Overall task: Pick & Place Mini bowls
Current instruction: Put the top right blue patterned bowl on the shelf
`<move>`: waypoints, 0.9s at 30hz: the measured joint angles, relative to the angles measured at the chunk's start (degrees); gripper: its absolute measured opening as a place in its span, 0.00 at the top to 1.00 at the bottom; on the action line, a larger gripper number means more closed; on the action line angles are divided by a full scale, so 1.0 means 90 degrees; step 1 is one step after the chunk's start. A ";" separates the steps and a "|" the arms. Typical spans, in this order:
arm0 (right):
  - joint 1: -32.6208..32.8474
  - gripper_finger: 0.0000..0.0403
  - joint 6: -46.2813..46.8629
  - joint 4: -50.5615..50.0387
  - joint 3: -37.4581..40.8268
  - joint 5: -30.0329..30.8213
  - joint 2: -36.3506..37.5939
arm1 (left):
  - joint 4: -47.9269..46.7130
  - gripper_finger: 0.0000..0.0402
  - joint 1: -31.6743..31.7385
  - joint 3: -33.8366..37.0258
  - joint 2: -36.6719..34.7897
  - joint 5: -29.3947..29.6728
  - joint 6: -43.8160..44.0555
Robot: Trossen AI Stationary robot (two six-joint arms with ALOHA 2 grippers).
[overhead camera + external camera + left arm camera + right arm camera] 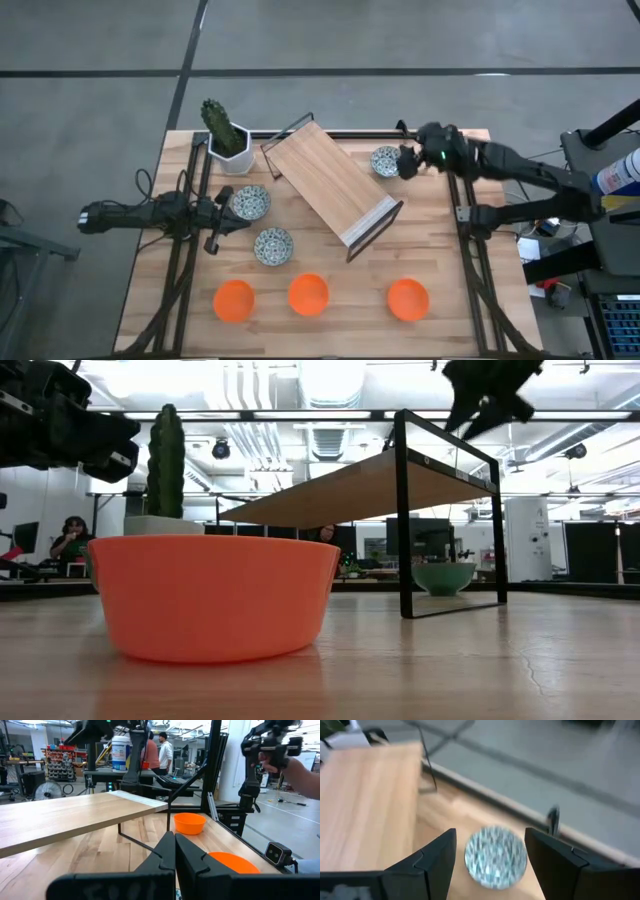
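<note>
Overhead, the right gripper [405, 161] hovers at the far right part of the pale wooden table [450, 330], its two dark fingers [432, 857] spread wide on either side of a small white bowl with a blue-green floral pattern [495, 855]. That bowl rests on the table beside the long side of a level wooden shelf on a thin black metal frame [332, 183]. The jaws do not appear to touch it, so the bowl looks either just set down or about to be taken; which of the two cannot be told.

The left gripper [214, 218] waits raised at the table's left side, its fingers [167, 852] pressed together on nothing. It hovers between two more floral bowls, one [250, 202] just beyond it and one [273, 246] nearer the front edge, probably parked there to keep clear of the working arm.

Three plain bright orange bowls stand in a row along the near edge: one at the left [234, 300], one in the middle [308, 294] and one at the right [408, 299], well apart from the floral ones. A green cactus in a white hexagonal pot [226, 137] stands at the far left corner, outside the task.
</note>
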State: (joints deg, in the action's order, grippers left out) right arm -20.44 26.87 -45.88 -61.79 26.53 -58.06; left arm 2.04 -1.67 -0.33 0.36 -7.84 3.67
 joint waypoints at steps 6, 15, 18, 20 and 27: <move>-0.1970 0.44 -0.0119 -0.0734 -0.0171 -0.2027 -0.0729 | 0.0000 1.00 0.0000 0.0001 -0.0002 0.0000 0.0001; -0.3271 0.45 -0.0525 -0.0634 -0.0292 -0.2787 -0.2093 | 0.0002 1.00 0.0000 0.0001 0.0000 0.0000 0.0002; -0.3380 0.45 -0.0551 -0.0604 -0.0380 -0.2788 -0.2685 | 0.0000 1.00 0.0000 -0.0002 0.0000 0.0000 -0.0001; -0.3438 0.45 -0.0636 -0.0561 -0.0469 -0.2789 -0.3059 | 0.0002 1.00 0.0000 0.0000 -0.0001 0.0000 -0.0001; -0.3598 0.46 -0.0849 -0.0519 -0.0719 -0.2783 -0.4282 | 0.0002 1.00 0.0002 -0.0002 -0.0001 0.0000 0.0002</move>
State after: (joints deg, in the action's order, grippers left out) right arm -52.83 19.23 -50.55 -68.27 1.48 -96.60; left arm 2.07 -1.66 -0.34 0.35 -7.84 3.68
